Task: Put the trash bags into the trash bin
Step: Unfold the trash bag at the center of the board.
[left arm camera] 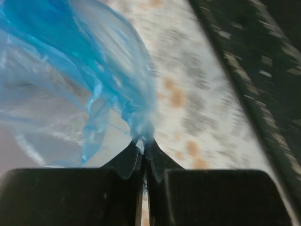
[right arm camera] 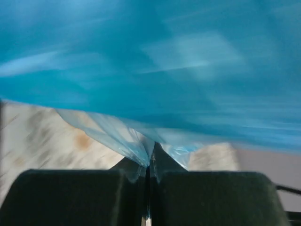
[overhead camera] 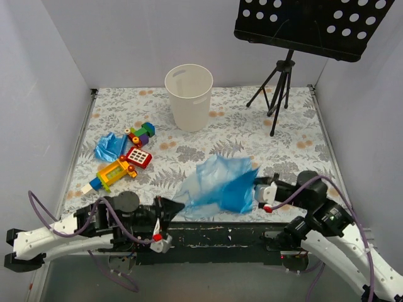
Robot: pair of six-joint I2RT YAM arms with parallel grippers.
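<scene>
Lower left: left gripper [overhead camera: 169, 211] pinched tight on thin translucent blue plastic trash bag [overhead camera: 220, 182], which is spread at lower centre. Cream-white round plastic bin [overhead camera: 189, 97] stands upright at upper centre, well apart. Lower right: right gripper [overhead camera: 256, 192] clamps the bag's other edge.

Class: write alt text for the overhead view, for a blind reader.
The left hand and right hand each grip one end of a blue trash bag near the front edge of the table. Behind stand a cream trash bin and a black music stand; toy blocks and a second blue bag lie at left.
</scene>
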